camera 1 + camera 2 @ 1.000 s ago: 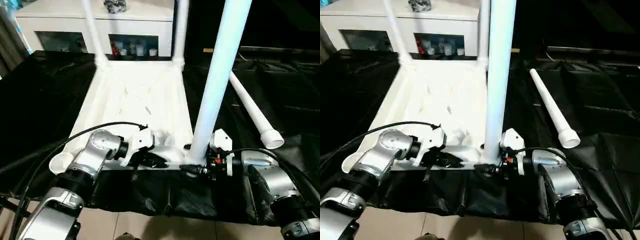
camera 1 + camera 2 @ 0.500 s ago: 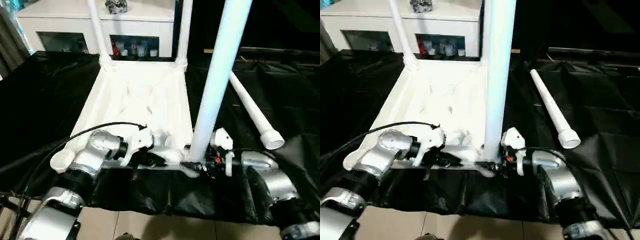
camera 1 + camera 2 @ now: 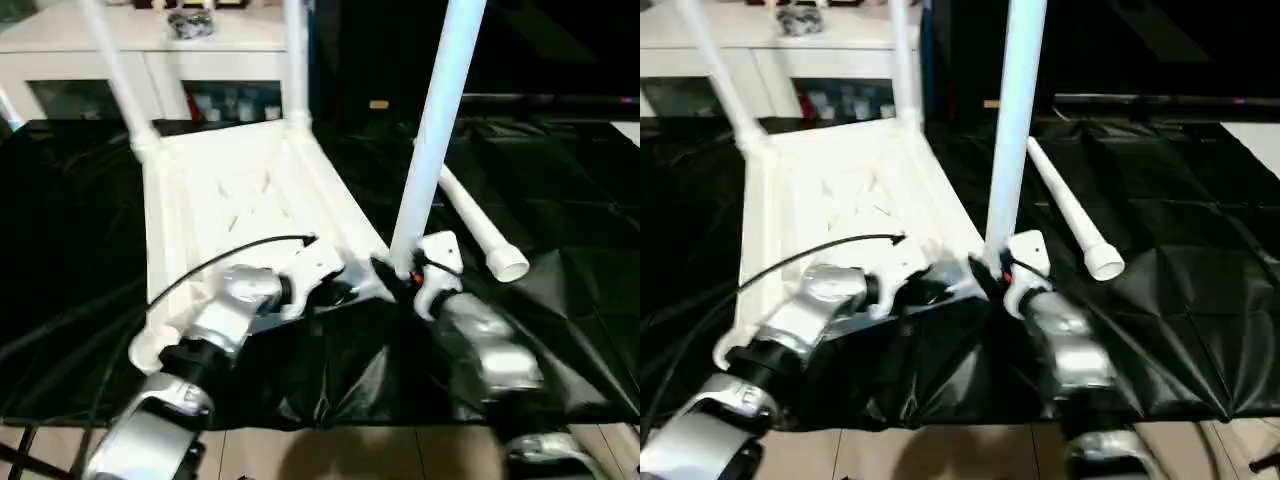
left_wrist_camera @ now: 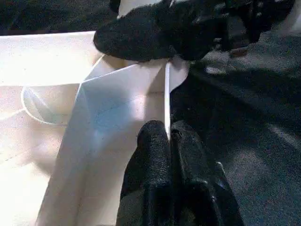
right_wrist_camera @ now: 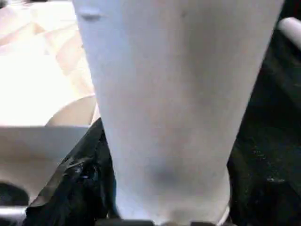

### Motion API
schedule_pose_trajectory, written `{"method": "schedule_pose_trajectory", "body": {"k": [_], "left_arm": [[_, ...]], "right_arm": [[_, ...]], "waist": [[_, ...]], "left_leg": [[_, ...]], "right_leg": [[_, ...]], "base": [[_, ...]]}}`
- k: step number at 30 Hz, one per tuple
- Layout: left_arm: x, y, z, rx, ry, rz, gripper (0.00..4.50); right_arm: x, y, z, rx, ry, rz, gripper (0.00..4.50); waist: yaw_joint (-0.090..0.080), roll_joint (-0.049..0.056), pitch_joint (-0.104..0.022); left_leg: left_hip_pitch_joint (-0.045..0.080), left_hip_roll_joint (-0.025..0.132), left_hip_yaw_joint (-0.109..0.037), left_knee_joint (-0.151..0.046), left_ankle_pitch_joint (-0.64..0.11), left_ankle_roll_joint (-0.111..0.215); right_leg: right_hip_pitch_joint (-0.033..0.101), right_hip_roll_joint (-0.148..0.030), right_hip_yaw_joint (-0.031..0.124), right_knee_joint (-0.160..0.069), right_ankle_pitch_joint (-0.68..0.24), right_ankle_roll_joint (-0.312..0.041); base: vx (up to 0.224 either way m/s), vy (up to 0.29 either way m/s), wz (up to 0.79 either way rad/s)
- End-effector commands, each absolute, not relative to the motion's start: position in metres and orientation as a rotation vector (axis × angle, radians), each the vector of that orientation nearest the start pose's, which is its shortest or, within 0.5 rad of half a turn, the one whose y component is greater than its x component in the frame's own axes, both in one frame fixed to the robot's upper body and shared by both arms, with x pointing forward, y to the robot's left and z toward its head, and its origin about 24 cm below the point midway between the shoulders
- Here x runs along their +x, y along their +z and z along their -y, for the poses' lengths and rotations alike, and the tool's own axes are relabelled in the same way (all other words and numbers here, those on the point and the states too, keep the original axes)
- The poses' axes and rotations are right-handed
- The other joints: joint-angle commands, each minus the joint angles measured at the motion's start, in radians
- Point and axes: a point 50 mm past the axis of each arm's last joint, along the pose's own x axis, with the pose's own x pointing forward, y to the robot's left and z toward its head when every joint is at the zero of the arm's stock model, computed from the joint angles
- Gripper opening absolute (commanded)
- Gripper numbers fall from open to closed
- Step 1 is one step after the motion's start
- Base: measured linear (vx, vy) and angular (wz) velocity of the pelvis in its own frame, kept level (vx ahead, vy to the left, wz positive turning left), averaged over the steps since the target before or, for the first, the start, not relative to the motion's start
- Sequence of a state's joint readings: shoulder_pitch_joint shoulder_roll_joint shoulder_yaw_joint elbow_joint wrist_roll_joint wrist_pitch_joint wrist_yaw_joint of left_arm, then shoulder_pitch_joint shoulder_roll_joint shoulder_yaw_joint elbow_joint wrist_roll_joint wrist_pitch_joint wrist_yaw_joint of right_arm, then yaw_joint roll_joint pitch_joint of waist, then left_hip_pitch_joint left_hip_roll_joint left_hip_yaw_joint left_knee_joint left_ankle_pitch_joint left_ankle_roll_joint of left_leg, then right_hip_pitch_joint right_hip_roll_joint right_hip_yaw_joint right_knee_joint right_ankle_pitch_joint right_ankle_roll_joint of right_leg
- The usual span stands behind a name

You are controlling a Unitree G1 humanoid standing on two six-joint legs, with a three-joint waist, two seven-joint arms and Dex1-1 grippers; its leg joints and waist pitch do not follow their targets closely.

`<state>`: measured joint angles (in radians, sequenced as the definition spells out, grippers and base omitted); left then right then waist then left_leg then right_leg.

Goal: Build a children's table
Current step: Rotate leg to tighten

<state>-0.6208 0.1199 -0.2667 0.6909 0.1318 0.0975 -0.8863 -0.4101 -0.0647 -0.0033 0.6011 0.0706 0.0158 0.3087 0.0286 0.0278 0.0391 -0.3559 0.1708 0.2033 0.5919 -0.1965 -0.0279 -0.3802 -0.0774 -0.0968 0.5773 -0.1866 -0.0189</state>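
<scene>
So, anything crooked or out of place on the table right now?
Yes: the near leg in the right gripper leans, unlike the two far legs. A fourth leg lies loose on the black sheet.

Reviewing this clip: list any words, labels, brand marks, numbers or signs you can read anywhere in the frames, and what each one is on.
None can be read.
Table top, the upright leg and the loose leg: plain white, no print visible.
Cabinet: small items behind its glass doors are too small and blurred to show any lettering.
Black sheet: no markings.
</scene>
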Motion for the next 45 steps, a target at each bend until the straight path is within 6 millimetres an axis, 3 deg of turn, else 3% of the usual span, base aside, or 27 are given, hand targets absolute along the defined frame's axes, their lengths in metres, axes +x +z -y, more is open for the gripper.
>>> {"method": "schedule_pose_trajectory", "body": {"k": [1, 4, 5, 7, 10, 13, 16, 18, 19, 20, 22, 25, 29, 36, 41, 43, 45], "left_arm": [[0.315, 0.039, -0.044, 0.332, -1.262, -0.326, 0.00], [0.316, 0.040, -0.053, 0.330, -1.280, -0.321, 0.00], [0.316, 0.041, -0.055, 0.330, -1.280, -0.321, 0.00], [0.316, 0.041, -0.059, 0.329, -1.289, -0.320, 0.00], [0.315, 0.042, -0.068, 0.335, -1.335, -0.314, 0.00], [0.311, 0.042, -0.083, 0.364, -1.416, -0.330, 0.00], [0.310, 0.042, -0.089, 0.373, -1.440, -0.342, 0.00], [0.310, 0.042, -0.092, 0.385, -1.451, -0.348, 0.00], [0.311, 0.042, -0.096, 0.397, -1.465, -0.356, 0.00], [0.311, 0.042, -0.096, 0.397, -1.465, -0.356, 0.00], [0.311, 0.042, -0.100, 0.409, -1.480, -0.363, 0.00], [0.310, 0.043, -0.108, 0.435, -1.524, -0.379, 0.00], [0.310, 0.043, -0.113, 0.451, -1.550, -0.391, 0.00], [0.309, 0.042, -0.118, 0.459, -1.567, -0.400, 0.00], [0.312, 0.039, -0.111, 0.427, -1.490, -0.392, 0.00], [0.314, 0.039, -0.105, 0.418, -1.462, -0.384, 0.00], [0.315, 0.037, -0.094, 0.398, -1.411, -0.374, 0.00]], "right_arm": [[0.315, 0.007, 0.108, 0.047, 0.456, -0.264, 3.50], [0.315, 0.014, 0.113, 0.031, 0.521, -0.229, 3.78], [0.316, 0.015, 0.115, 0.018, 0.529, -0.224, 3.86], [0.316, 0.017, 0.118, -0.011, 0.561, -0.214, 3.86], [0.313, 0.022, 0.124, -0.031, 0.670, -0.203, 3.86], [0.300, 0.029, 0.133, -0.064, 0.919, -0.200, 3.86], [0.293, 0.032, 0.136, -0.075, 1.019, -0.210, 3.86], [0.290, 0.033, 0.140, -0.087, 1.076, -0.220, 3.86], [0.287, 0.034, 0.143, -0.108, 1.135, -0.231, 3.86], [0.287, 0.034, 0.143, -0.108, 1.135, -0.231, 3.86], [0.284, 0.035, 0.147, -0.128, 1.193, -0.244, 3.59], [0.279, 0.037, 0.152, -0.170, 1.302, -0.284, 3.43], [0.276, 0.038, 0.153, -0.192, 1.358, -0.308, 3.03], [0.274, 0.039, 0.150, -0.174, 1.391, -0.299, 2.71], [0.271, 0.032, 0.146, -0.106, 1.276, -0.272, 2.69], [0.271, 0.029, 0.143, -0.072, 1.216, -0.267, 2.69], [0.276, 0.022, 0.141, -0.061, 1.082, -0.262, 2.68]], "waist": [[0.001, -0.005, -0.042], [0.005, -0.003, -0.046], [0.007, -0.004, -0.049], [0.010, -0.001, -0.051], [0.012, -0.005, -0.054], [0.018, -0.007, -0.059], [0.033, -0.001, -0.060], [0.036, -0.004, -0.059], [0.043, -0.002, -0.055], [0.045, -0.002, -0.054], [0.052, -0.003, -0.052], [0.062, -0.006, -0.054], [0.066, -0.008, -0.057], [0.068, -0.008, -0.057], [0.070, -0.008, -0.056], [0.069, -0.008, -0.054], [0.062, -0.005, -0.045]], "left_leg": [[0.013, 0.070, -0.046, -0.086, -0.337, 0.011], [0.008, 0.072, -0.043, -0.086, -0.304, 0.026], [0.007, 0.072, -0.040, -0.083, -0.266, 0.038], [0.006, 0.070, -0.037, -0.079, -0.230, 0.052], [-0.001, 0.068, -0.036, -0.074, -0.190, 0.081], [-0.004, 0.069, -0.034, -0.067, -0.127, 0.119], [-0.005, 0.078, -0.032, -0.064, -0.098, 0.149], [-0.003, 0.080, -0.032, -0.065, -0.120, 0.140], [0.004, 0.081, -0.030, -0.067, -0.164, 0.114], [0.005, 0.081, -0.030, -0.068, -0.175, 0.106], [0.005, 0.082, -0.031, -0.071, -0.193, 0.083], [0.010, 0.081, -0.029, -0.070, -0.182, 0.081], [0.003, 0.081, -0.031, -0.068, -0.145, 0.093], [0.003, 0.081, -0.033, -0.068, -0.151, 0.088], [0.003, 0.082, -0.032, -0.069, -0.148, 0.085], [0.002, 0.082, -0.033, -0.072, -0.168, 0.076], [0.010, 0.081, -0.036, -0.078, -0.239, 0.041]], "right_leg": [[0.021, -0.098, 0.064, -0.095, -0.416, -0.156], [0.028, -0.096, 0.066, -0.084, -0.335, -0.179], [0.031, -0.096, 0.067, -0.076, -0.269, -0.200], [0.034, -0.096, 0.067, -0.072, -0.229, -0.213], [0.042, -0.097, 0.066, -0.066, -0.200, -0.220], [0.047, -0.090, 0.062, -0.053, -0.104, -0.237], [0.042, -0.087, 0.059, -0.043, -0.045, -0.249], [0.039, -0.090, 0.058, -0.046, -0.080, -0.252], [0.033, -0.091, 0.059, -0.056, -0.154, -0.244], [0.032, -0.091, 0.060, -0.057, -0.173, -0.240], [0.033, -0.093, 0.062, -0.062, -0.220, -0.224], [0.030, -0.091, 0.064, -0.059, -0.208, -0.218], [0.035, -0.095, 0.062, -0.051, -0.160, -0.228], [0.036, -0.095, 0.061, -0.054, -0.192, -0.219], [0.035, -0.096, 0.062, -0.054, -0.184, -0.220], [0.035, -0.097, 0.061, -0.059, -0.222, -0.214], [0.027, -0.098, 0.062, -0.076, -0.343, -0.189]], "base": [[0.000, 0.000, 0.00], [0.000, 0.000, 0.00], [0.000, 0.000, 0.00], [0.000, 0.000, 0.00], [0.000, 0.000, 0.00], [0.000, 0.000, 0.00], [0.000, 0.000, 0.00], [0.000, 0.000, 0.00], [0.000, 0.000, 0.00], [0.000, 0.000, 0.00], [0.000, 0.000, 0.00], [0.000, 0.000, 0.00], [0.000, 0.000, 0.00], [0.000, 0.000, 0.00], [0.000, 0.000, 0.00], [0.000, 0.000, 0.00], [0.000, 0.000, 0.00]]}}
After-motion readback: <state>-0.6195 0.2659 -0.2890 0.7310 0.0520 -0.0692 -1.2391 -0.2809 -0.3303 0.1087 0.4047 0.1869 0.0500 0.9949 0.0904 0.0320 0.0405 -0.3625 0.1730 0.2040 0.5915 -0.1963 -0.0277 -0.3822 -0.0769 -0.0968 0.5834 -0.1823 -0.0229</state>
